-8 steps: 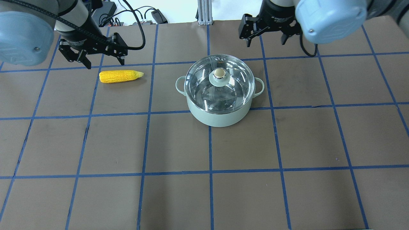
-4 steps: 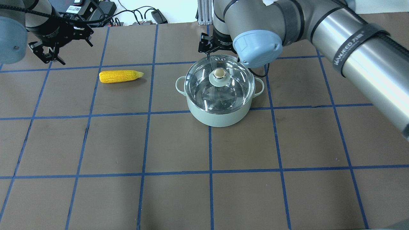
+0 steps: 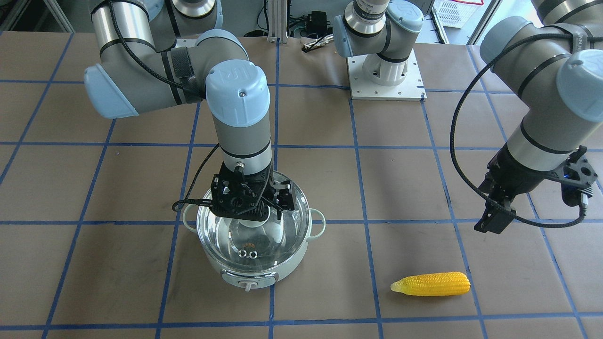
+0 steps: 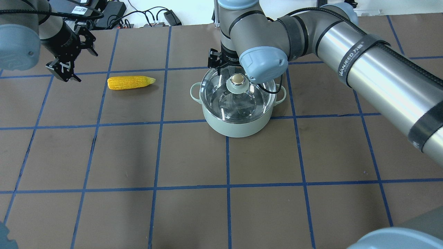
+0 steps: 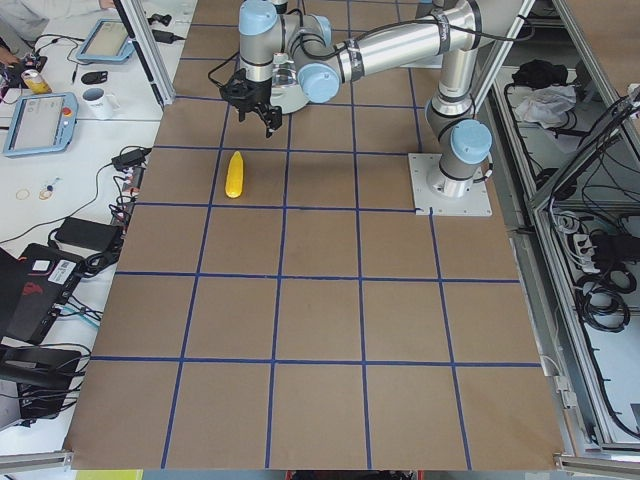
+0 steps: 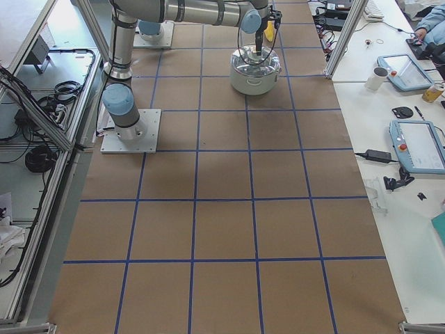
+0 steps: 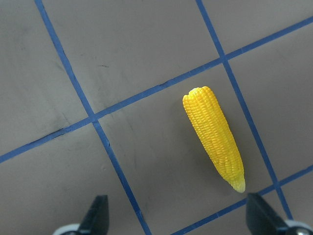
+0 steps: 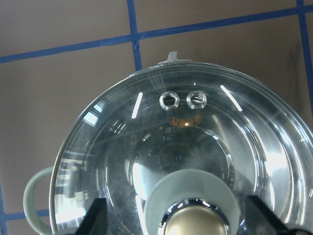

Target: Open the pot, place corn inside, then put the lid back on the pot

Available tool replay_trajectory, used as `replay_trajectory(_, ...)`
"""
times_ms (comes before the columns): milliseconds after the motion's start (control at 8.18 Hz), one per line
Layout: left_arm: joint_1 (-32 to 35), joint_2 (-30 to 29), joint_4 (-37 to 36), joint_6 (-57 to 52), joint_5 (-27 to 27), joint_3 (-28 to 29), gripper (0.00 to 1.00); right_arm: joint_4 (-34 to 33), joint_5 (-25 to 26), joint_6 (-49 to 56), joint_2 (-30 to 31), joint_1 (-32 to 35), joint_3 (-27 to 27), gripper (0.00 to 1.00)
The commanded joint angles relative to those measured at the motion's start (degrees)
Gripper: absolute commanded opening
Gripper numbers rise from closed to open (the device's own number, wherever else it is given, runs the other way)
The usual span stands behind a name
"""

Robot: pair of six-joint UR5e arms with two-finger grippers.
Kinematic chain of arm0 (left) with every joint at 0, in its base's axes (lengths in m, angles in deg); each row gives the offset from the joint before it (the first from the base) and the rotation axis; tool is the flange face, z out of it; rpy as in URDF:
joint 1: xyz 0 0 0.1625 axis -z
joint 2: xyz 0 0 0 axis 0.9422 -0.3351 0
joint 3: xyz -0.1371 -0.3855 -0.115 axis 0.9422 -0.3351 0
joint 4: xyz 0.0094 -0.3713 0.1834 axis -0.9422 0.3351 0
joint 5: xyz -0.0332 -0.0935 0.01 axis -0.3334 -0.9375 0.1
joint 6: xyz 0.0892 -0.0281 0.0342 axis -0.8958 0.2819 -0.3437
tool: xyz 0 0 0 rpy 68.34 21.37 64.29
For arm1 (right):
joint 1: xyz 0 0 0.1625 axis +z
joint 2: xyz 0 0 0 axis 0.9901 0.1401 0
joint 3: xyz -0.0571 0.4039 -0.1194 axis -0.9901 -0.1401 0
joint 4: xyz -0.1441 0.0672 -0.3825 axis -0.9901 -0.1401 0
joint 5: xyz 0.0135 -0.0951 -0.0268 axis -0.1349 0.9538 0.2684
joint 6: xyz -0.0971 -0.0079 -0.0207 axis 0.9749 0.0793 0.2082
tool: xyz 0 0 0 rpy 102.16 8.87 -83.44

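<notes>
The pale mint-green pot stands near the table's middle with the clear glass lid seated on it. My right gripper hangs open just above the lid. In the right wrist view its fingertips stand wide on either side of the gold-beige knob. The yellow corn lies flat on the table to the pot's left. My left gripper is open and empty, above the table just left of the corn. The left wrist view shows the corn ahead of the fingertips.
The brown table top carries a blue tape grid. Cables and power bricks lie along the far edge. The arm's base plate sits at the robot side. An operators' desk with tablets runs along the table's far side.
My right arm has swung in from the far right to above the pot, its gripper now over the lid knob. My left gripper has shifted left of the corn and turned.
</notes>
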Motion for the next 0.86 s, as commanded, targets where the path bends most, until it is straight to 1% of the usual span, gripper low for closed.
replay_trajectory(0, -0.06, -5.91, -7.14, 5.09, 0.03, 0.44, 1.0, 0.08, 0.38, -0.3, -0.25, 0.03, 1.13, 1.0)
replay_trajectory(122, -0.06, -8.2, -10.06, 9.37, -0.05, 0.53, 1.0, 0.34, 0.2, -0.57, -0.16, 0.03, 1.14, 0.94)
replay_trajectory(244, -0.06, -10.22, -10.44, 11.67, -0.05, 0.79, 1.0, 0.69, -0.06, -0.48, -0.07, -0.06, 1.14, 0.69)
replay_trajectory(367, -0.06, -11.9, -10.88, 11.87, -0.05, 0.88, 1.0, 0.7, -0.24, -0.39, 0.02, -0.06, 1.14, 0.54)
replay_trajectory(489, -0.06, -13.83, -14.71, 12.57, -0.14, 0.71, 1.0, 0.96, -0.24, -0.31, 0.1, -0.06, 1.14, 0.46)
replay_trajectory(611, -0.06, -16.46, -16.57, 15.97, -1.01, 0.79, 1.0, 2.01, -0.41, -0.3, 0.19, -0.06, 1.14, 0.37)
replay_trajectory(733, -0.06, -17.62, -16.68, 17.66, -3.98, 0.88, 1.0, 2.02, -0.41, -0.3, 0.19, -0.06, 1.14, 0.27)
